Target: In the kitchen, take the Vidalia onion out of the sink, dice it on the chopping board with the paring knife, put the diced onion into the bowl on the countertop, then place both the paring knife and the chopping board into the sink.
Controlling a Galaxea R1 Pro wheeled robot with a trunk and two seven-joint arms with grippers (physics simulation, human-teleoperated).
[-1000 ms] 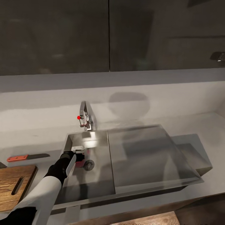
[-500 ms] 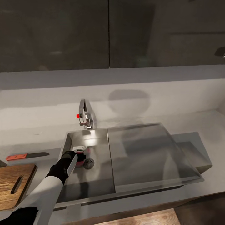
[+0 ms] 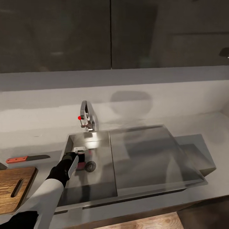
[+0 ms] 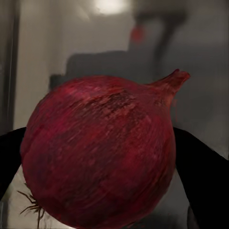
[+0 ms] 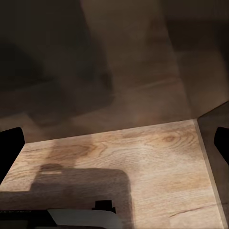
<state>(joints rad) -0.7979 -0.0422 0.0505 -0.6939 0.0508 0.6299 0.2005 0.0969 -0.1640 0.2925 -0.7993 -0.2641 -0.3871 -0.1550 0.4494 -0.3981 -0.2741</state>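
- Head view: the left arm is reaching down into the sink (image 3: 95,187), and its claw (image 3: 81,156) is sitting low in the left basin, just beside the round drain (image 3: 90,166).
- A patch of pinkish red, the onion (image 3: 81,164), is showing right at the claw's tip, between it and the drain; from here I cannot tell how wide the jaws are standing.
- The tap (image 3: 87,117) is rising behind the basin, with its red knob (image 3: 79,117) facing left.
- The knife (image 3: 27,158) is lying flat on the counter (image 3: 38,140) left of the sink, red handle to the left, blade pointing toward the basin.
- The board (image 3: 14,187) is lying nearer the counter's front edge, just apart from the knife, well to the left of the claw.
- Left wrist view: the onion (image 4: 100,152) is sitting squarely between the two dark fingers (image 4: 202,181), one at each side of it.
- Both fingers are meeting the onion's flanks, so the claw is standing partly closed around it, about an onion's width apart; its pointed stem is tilting away from the camera and its root hairs are trailing at the near end.
- The grey sink floor is lying behind the onion; whether the onion is resting on it I cannot tell.
- Right wrist view: the right claw (image 5: 114,148) is hanging over pale wood floor (image 5: 143,157), its dark fingertips spread wide at the two edges with nothing between them.
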